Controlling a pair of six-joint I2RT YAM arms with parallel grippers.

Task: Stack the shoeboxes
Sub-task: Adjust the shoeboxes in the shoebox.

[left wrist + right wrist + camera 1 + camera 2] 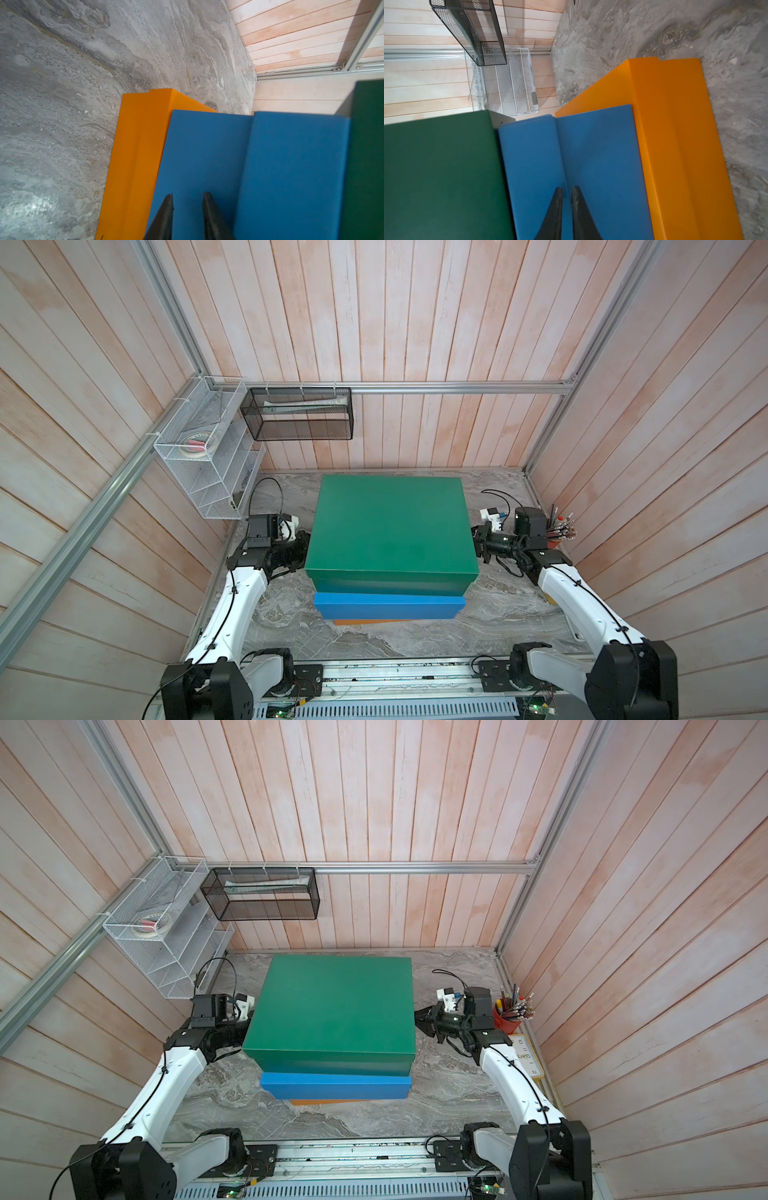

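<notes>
While flanked by left gripper and right gripper, stands stacked on table: green box on blue box on orange box.
Shows jaws nearly shut, holding nothing, aimed at blue box's ends.

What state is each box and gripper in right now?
green box: lid on, top of stack.
blue box: lid on, middle of stack.
orange box: lid on, bottom of stack.
left gripper: shut, empty, by the blue box.
right gripper: shut, empty, by the blue box.
</notes>
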